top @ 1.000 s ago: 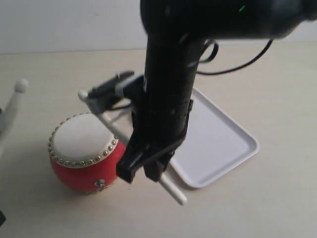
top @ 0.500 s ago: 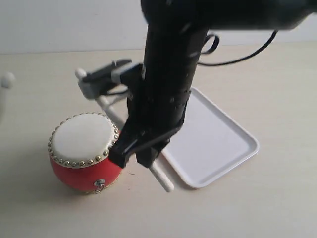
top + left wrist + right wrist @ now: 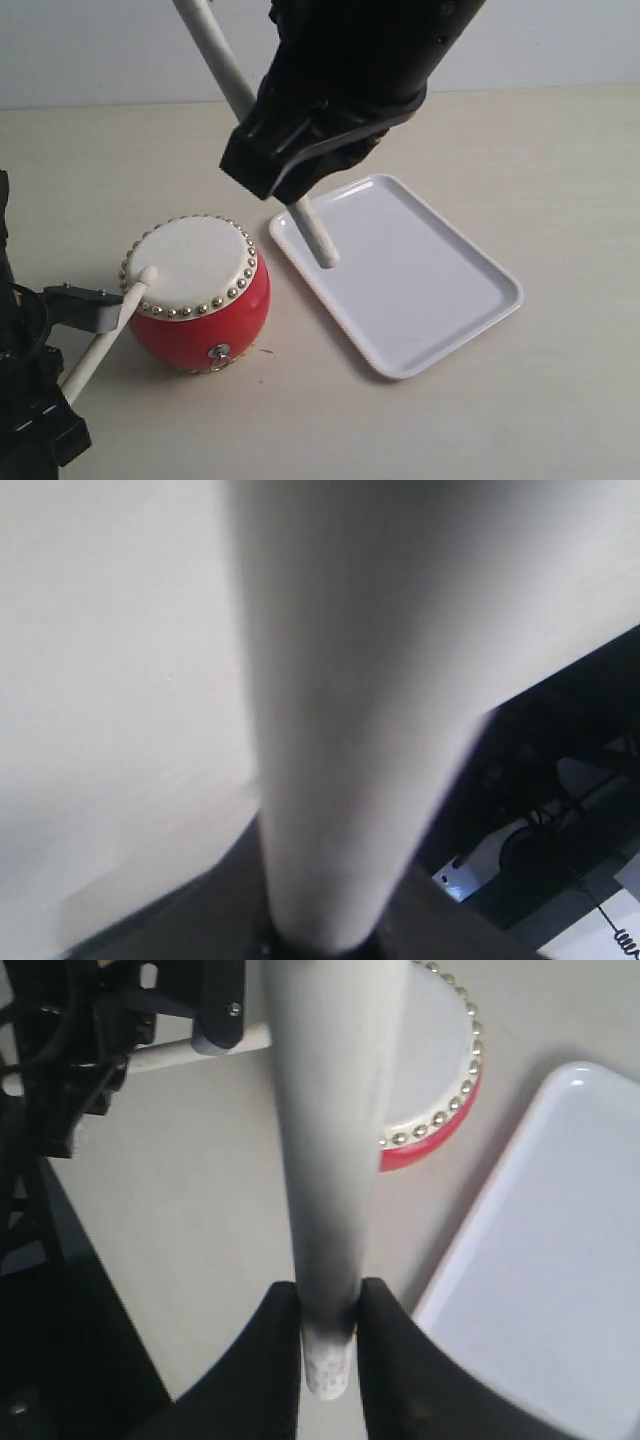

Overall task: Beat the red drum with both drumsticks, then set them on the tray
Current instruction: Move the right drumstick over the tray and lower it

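Observation:
The red drum [image 3: 200, 325] stands on the table left of the tray [image 3: 440, 300]. My left gripper [image 3: 100, 320] at the lower left is shut on one drumstick [image 3: 115, 325], whose rounded tip rests on the drum's cream skin [image 3: 195, 260] near its left rim. That drumstick [image 3: 340, 710] fills the left wrist view, blurred. My right gripper [image 3: 290, 180] hangs high above the drum and the tray's near corner, shut on the other drumstick [image 3: 312, 230]. Its black fingers [image 3: 275, 1345] clamp the drumstick [image 3: 328, 1160] close to its end, over the drum [image 3: 440, 1090] and the tray [image 3: 560, 1260].
The right arm's black body fills the top middle of the exterior view. The table's edge, with dark floor and frame [image 3: 60, 1340] beyond it, lies close to the left arm. Bare tabletop [image 3: 560, 170] surrounds the tray.
The right arm has risen, lifting its drumstick off the drum side. The left drumstick has swung down onto the skin. The drum now sits slightly further right.

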`<move>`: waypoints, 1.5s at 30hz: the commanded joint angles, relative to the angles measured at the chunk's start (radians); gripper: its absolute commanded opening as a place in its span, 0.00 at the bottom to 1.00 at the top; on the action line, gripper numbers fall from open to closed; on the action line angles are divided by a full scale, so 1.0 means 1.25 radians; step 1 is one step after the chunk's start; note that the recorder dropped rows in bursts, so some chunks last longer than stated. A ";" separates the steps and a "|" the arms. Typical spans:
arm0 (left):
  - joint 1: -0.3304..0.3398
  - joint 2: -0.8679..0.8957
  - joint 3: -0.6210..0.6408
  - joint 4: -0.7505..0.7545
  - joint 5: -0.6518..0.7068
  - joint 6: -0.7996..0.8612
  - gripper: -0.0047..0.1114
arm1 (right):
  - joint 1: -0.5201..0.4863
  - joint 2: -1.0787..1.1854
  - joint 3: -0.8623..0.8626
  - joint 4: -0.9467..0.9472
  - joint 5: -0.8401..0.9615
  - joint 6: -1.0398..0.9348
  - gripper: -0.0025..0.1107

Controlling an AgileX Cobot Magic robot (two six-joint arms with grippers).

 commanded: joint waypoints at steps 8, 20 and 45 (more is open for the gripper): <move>-0.001 -0.452 0.012 0.032 0.026 -0.071 0.04 | -0.232 0.103 -0.001 -0.048 -0.003 -0.005 0.02; -0.001 -0.805 0.012 0.061 -0.060 -0.218 0.04 | -0.327 0.410 -0.002 -0.110 -0.003 -0.016 0.02; -0.001 -0.796 0.055 0.074 -0.200 -0.195 0.04 | -0.327 0.503 -0.002 -0.286 -0.003 -0.003 0.02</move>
